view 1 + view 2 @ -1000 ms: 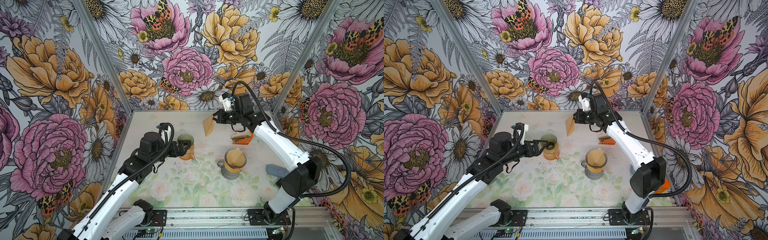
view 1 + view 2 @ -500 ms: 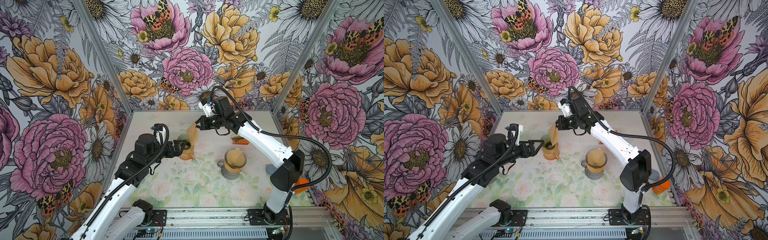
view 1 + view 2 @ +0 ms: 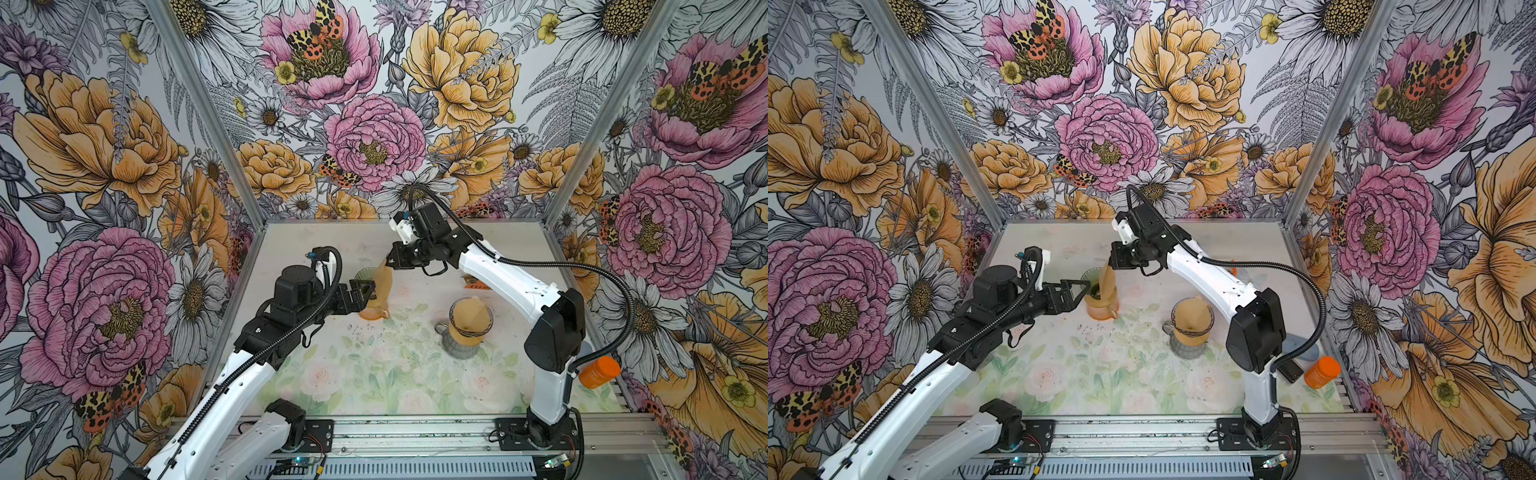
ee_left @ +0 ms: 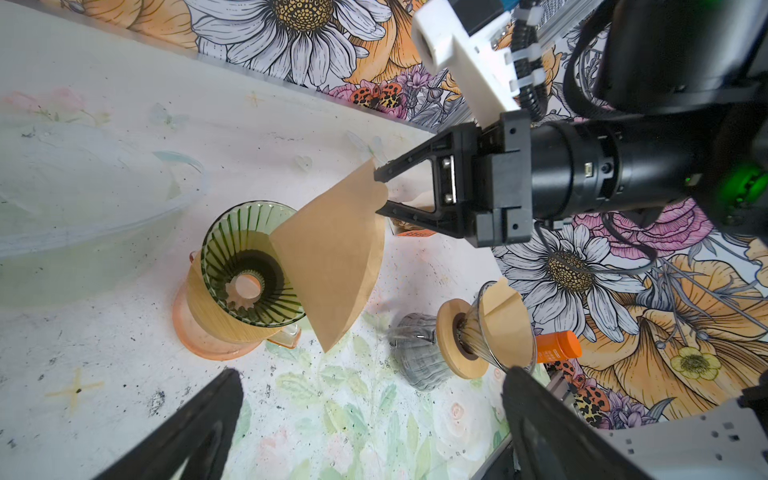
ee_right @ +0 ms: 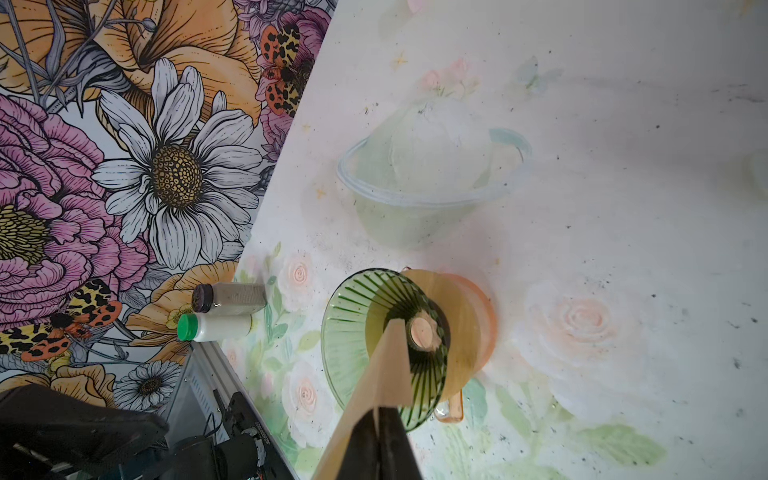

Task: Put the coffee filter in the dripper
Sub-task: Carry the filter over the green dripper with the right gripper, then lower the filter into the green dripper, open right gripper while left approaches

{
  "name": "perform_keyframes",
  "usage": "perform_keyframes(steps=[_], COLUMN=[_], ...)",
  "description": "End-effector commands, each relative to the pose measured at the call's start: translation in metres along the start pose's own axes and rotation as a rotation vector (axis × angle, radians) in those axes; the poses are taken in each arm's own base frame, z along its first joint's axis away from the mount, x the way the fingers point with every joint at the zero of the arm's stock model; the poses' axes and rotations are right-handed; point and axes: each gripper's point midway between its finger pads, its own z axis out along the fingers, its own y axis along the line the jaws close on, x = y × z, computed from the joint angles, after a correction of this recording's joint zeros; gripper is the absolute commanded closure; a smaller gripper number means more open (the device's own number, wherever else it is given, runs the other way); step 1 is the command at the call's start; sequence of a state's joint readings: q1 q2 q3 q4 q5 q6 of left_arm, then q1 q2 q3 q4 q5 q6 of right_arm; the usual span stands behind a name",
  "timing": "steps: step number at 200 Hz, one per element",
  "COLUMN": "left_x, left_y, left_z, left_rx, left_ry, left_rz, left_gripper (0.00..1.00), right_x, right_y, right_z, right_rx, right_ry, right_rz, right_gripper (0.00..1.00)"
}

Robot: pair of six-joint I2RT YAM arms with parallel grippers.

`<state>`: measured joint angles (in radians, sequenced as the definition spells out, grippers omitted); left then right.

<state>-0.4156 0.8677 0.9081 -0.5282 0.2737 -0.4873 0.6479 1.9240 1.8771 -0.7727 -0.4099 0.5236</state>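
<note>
Moved: over the last second the right gripper point(image 3: 387, 266) has swung leftward from the back of the table point(image 3: 374, 374) and lower, bringing the coffee filter point(image 3: 381, 286) over the dripper point(image 3: 363, 275). The left gripper point(image 3: 360, 291) stays beside it.
Table: pale flower print, speckled with dark crumbs, with floral panels on three sides.
Right arm: reaches across the middle. Its gripper is clamped together on the filter's upper edge.
Left arm: stretched toward the dripper from the left. Its gripper stands wide apart, empty, just short of the dripper and not around it.
Clear bowl point(image 5: 407, 224): on the table near the dripper, apart from it.
Dripper: green ribbed glass cone in a wood collar, upright on a peach glass server point(image 4: 208, 343).
Second dripper point(image 3: 469, 318): to the right in both top views, apart, with its own brown filter inside, on a grey server point(image 3: 459, 351).
Coffee filter: a brown folded cone hanging point-down. In the right wrist view its tip lies over the cone near the centre hole. It is not seated, and I cannot tell whether it touches the glass.
Orange bottle point(image 3: 598, 372): near the table's front right corner.
Small bottles: a dark-capped one point(image 5: 228, 297) and a green-capped one point(image 5: 216, 326), side by side at the table's edge.
</note>
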Motion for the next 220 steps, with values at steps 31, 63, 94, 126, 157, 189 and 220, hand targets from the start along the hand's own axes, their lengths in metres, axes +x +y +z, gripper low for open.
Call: perform_keyframes(steps=[31, 63, 94, 126, 157, 189, 220], left_x=[0.0, 0.0, -0.002, -0.001, -0.004, -0.013, -0.014], left_y=[0.002, 0.004, 0.007, 0.02, 0.022, 0.024, 0.034], left_z=[0.003, 0.007, 0.008, 0.013, 0.014, 0.014, 0.019], left_rx=[-0.009, -0.023, -0.052, -0.117, -0.135, -0.131, -0.158], left_ry=[0.008, 0.019, 0.026, 0.051, 0.056, 0.067, 0.131], left_rz=[0.009, 0.007, 0.013, 0.008, 0.012, 0.008, 0.023], left_gripper=[0.01, 0.01, 0.01, 0.01, 0.01, 0.07, 0.16], right_x=[-0.007, -0.007, -0.006, -0.006, -0.002, 0.005, 0.015], right_y=[0.0, -0.002, -0.005, -0.004, 0.001, 0.004, 0.003], right_z=[0.003, 0.006, 0.006, 0.004, -0.004, -0.018, -0.035], right_rx=[0.02, 0.029, 0.044, 0.05, 0.063, 0.087, 0.125], right_ry=[-0.018, -0.018, -0.018, -0.02, -0.031, -0.049, -0.07], right_rz=[0.009, 0.014, 0.014, 0.008, -0.034, -0.082, -0.124], right_gripper=[0.88, 0.82, 0.78, 0.74, 0.71, 0.7, 0.68])
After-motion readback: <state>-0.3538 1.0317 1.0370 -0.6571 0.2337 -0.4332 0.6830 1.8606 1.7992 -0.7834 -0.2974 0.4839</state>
